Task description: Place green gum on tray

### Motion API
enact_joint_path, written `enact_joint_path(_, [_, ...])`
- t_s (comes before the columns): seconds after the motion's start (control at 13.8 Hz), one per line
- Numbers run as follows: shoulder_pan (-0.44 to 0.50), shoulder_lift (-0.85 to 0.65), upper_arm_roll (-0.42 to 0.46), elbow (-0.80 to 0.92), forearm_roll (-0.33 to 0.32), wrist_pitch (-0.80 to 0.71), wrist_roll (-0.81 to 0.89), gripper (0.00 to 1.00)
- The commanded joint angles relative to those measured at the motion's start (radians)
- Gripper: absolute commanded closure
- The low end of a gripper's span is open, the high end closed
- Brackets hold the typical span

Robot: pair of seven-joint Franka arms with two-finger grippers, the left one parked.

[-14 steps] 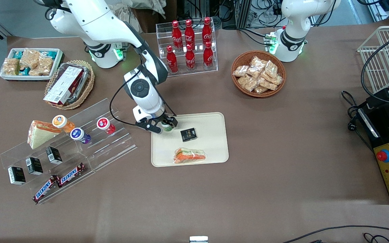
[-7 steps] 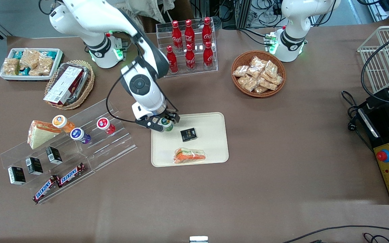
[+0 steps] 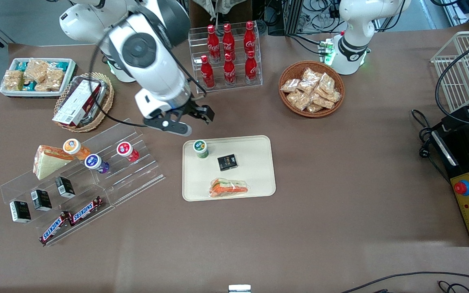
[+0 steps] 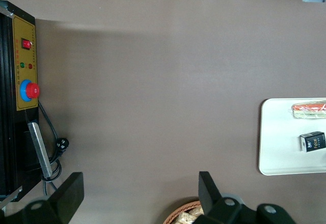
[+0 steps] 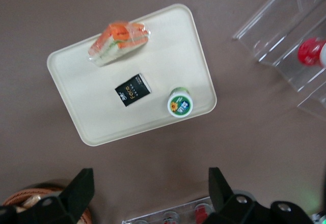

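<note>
Small green plastic gum bottle (image 3: 200, 148) (image 5: 180, 105) set upright on cream rectangular tray (image 3: 255, 146) (image 5: 76, 81), near black packet (image 3: 227, 162). Right gripper (image 3: 185, 122) held raised above table, farther from camera than tray, jaws spread, nothing gripped.

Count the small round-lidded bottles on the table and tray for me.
4. The green gum stands on the tray, below the raised open gripper. The orange-lidded bottle, purple-lidded bottle and red-lidded bottle sit on the clear stepped shelf.

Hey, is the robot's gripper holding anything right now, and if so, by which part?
Nothing is held. The gripper hangs open above the table, clear of the tray; the green gum stands on the tray by itself.
</note>
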Motion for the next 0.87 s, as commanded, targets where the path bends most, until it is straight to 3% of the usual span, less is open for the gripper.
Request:
enact_joint_path(0.0, [-0.201,-0.070,0.088,0.021,-0.057,-0.051,-0.317,0.00])
enact_joint_path(0.15, [-0.350,-0.107,0.145,0.021,-0.098,-0.089,-0.503,0.00])
enact_joint_path(0.36, [-0.435,-0.138,0.101,0.021,-0.140,-0.110,-0.689,0.00])
enact_joint_path(0.58, [-0.447,-0.139,0.003,0.028,-0.134,-0.121,-0.717,0.00])
enact_joint_path(0.8, [-0.547,-0.141,0.022,0.029,-0.124,-0.146,-0.720,0.00])
